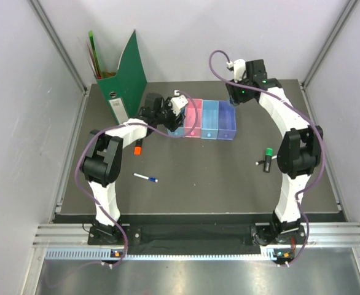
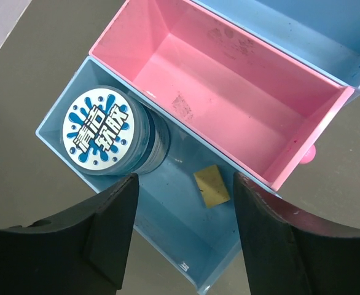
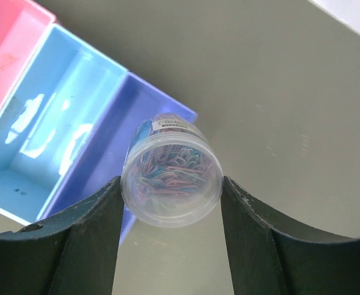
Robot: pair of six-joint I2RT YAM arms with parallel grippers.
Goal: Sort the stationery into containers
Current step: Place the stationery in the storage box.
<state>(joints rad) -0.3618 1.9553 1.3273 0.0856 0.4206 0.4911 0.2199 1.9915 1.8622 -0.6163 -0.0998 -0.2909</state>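
Observation:
My left gripper point(image 1: 168, 117) point(image 2: 185, 184) is open and empty, hovering over the blue tray point(image 2: 168, 239). A round jar with a blue-and-white label point(image 2: 100, 130) lies in that tray's far end. My right gripper point(image 1: 236, 97) point(image 3: 171, 184) is shut on a clear round container of coloured paper clips point(image 3: 171, 175), held over the far end of the purple tray point(image 1: 228, 120) point(image 3: 100, 178). The pink tray point(image 1: 193, 117) point(image 2: 229, 92) and the light blue tray point(image 1: 211, 120) point(image 3: 57, 123) look empty. On the table lie an orange-and-black highlighter point(image 1: 137, 148), a white pen with blue cap point(image 1: 146, 178) and a black green-capped marker point(image 1: 268, 160).
A tall green file holder point(image 1: 128, 80) with coloured sheets stands at the back left, close to my left arm. A yellow sticker point(image 2: 212, 185) lies on the blue tray's floor. White walls and metal posts enclose the dark table on three sides.

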